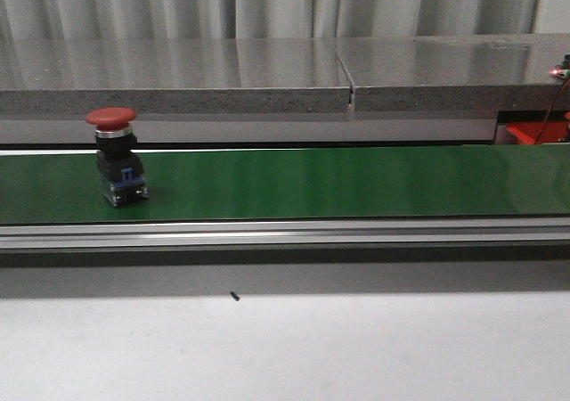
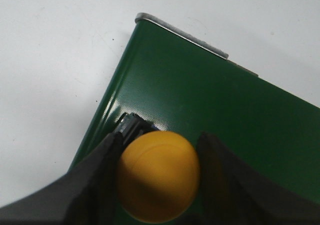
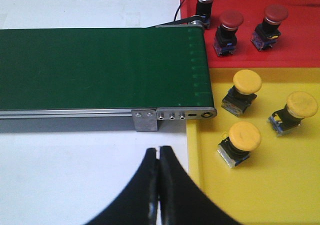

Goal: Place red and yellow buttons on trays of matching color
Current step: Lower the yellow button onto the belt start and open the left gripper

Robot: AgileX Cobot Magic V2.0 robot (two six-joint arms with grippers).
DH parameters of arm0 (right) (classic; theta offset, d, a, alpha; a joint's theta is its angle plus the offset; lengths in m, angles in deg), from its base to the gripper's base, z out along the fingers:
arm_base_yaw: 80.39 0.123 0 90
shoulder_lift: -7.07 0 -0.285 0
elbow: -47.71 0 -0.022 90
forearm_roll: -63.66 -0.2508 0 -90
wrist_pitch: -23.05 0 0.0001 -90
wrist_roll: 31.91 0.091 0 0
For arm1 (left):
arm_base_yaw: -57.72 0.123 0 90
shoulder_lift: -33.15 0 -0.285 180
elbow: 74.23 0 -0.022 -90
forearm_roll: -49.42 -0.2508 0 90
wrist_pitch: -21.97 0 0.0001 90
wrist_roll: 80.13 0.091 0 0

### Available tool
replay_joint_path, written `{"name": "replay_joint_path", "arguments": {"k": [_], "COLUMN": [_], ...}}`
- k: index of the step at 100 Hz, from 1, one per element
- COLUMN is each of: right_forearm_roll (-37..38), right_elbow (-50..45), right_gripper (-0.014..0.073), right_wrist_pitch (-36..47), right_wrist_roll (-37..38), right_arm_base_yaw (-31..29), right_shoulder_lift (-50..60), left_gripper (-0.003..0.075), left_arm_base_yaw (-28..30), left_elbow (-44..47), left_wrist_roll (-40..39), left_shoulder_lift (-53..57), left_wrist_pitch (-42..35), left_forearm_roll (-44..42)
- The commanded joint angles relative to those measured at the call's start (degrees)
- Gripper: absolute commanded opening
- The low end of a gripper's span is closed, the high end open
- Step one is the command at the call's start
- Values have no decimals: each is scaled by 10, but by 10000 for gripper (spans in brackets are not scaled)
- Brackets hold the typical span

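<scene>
Your left hand (image 2: 159, 185) is pinching a yellow button (image 2: 158, 176) by its domed cap, one dark finger on each side, right over the corner of the green conveyor belt (image 2: 225, 115); the button's black body peeks out beside the cap, and whether it rests on the belt or is lifted clear you cannot tell. In the front view a red button (image 1: 116, 154) stands upright on the belt toward its left end, cap up, blue block at the base.

Your right hand (image 3: 159, 185) has its fingers pressed together with nothing between them, hovering above the white surface (image 3: 75, 170) just beside the belt's end. Past that end lies the yellow tray (image 3: 270, 195), carrying three yellow buttons standing upright, near one another but apart. The red tray (image 3: 300, 45) borders it and carries three red buttons, one of them close to the belt's end roller.
</scene>
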Motion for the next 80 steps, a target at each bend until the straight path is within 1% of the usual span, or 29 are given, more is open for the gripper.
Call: {"name": "replay_joint_path", "arguments": {"k": [1, 6, 18, 21, 27, 43, 50, 57, 64, 67, 69, 74, 76, 79, 80], "right_forearm_roll": [3, 3, 3, 3, 3, 3, 3, 3, 3, 3, 3, 3, 3, 3, 3], "right_elbow": [13, 13, 13, 13, 13, 13, 13, 13, 13, 13, 13, 13, 13, 13, 13], "right_gripper": [-67, -67, -67, -67, -67, -67, -67, -67, -67, -67, -67, -67, -67, -67, -67], "right_wrist_pitch": [34, 34, 34, 34, 34, 34, 34, 34, 34, 34, 34, 34, 34, 34, 34], "right_wrist_roll": [-2, -2, -2, -2, -2, -2, -2, -2, -2, -2, -2, -2, -2, -2, -2], "right_arm_base_yaw": [-1, -1, -1, -1, -1, -1, -1, -1, -1, -1, -1, -1, -1, -1, -1], "right_shoulder_lift": [-2, -2, -2, -2, -2, -2, -2, -2, -2, -2, -2, -2, -2, -2, -2], "left_gripper": [260, 323, 531, 559, 573, 534, 503, 436, 319, 244, 211, 80, 48, -24, -19], "left_arm_base_yaw": [-4, -4, -4, -4, -4, -4, -4, -6, -16, -22, -26, -36, -40, -47, -48], "left_elbow": [-13, -13, -13, -13, -13, -13, -13, -13, -13, -13, -13, -12, -11, -10, -9], "left_wrist_roll": [1, 1, 3, 3, 3, 4, 12, 31, 60, 70, 77, 89, 94, 103, 108], "left_shoulder_lift": [25, 25, 25, 25, 25, 49, 73, 103, 135, 151, 160, 180, 189, 199, 201], "left_wrist_pitch": [-31, -30, -25, -24, -23, -20, -20, -17, -9, -5, -2, 5, 8, 13, 14], "left_forearm_roll": [14, 14, 14, 14, 15, 16, 16, 16, 16, 16, 16, 16, 16, 16, 14]}}
